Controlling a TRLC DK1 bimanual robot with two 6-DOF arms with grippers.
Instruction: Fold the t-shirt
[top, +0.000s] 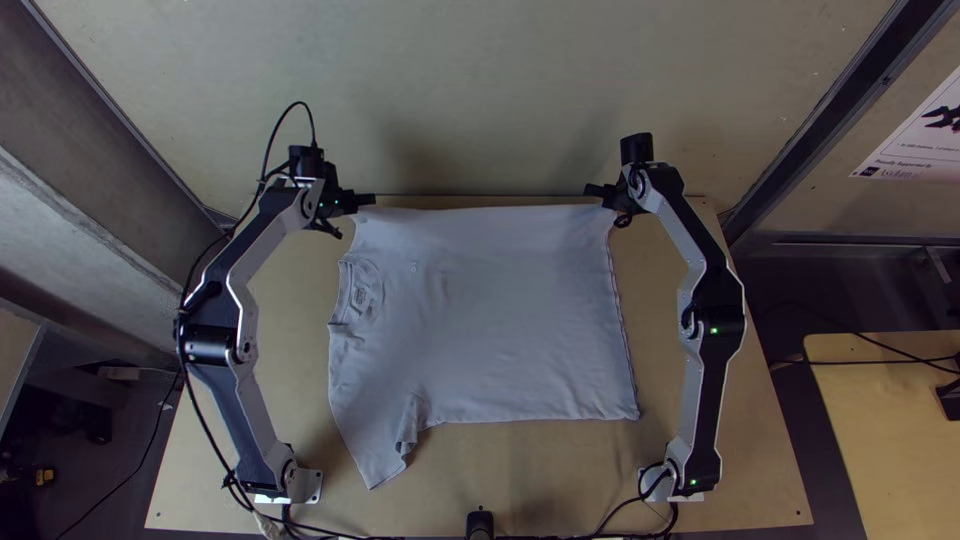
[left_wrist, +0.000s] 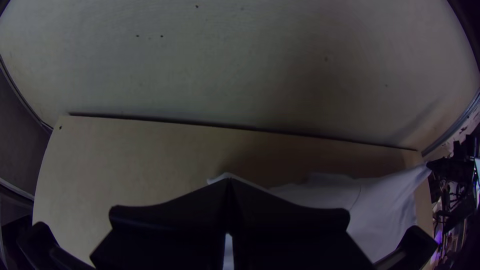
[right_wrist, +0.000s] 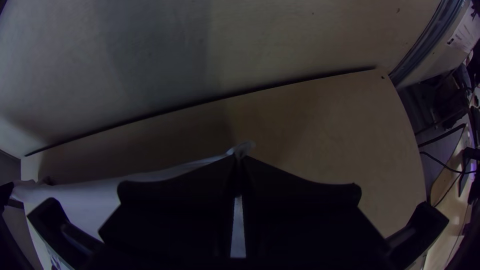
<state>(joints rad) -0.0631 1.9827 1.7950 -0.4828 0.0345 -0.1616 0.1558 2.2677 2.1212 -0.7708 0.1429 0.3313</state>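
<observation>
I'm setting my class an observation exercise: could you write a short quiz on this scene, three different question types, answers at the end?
1. Fill in the missing word: The left fingers and the right fingers are ____ on the shirt.
2. Multiple choice: The shirt's neck opening lies nearer to:
A) the left fingers
B) the right fingers
3. True or false: The visible sleeve points towards the table's far edge.
Key: 1. shut; 2. A; 3. false

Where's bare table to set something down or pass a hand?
Bare table: nearside of the t-shirt, right of its near sleeve; strips between hem and right arm, collar and left arm. Crowded: far edge, left end effector and right end effector gripping t-shirt corners.
</observation>
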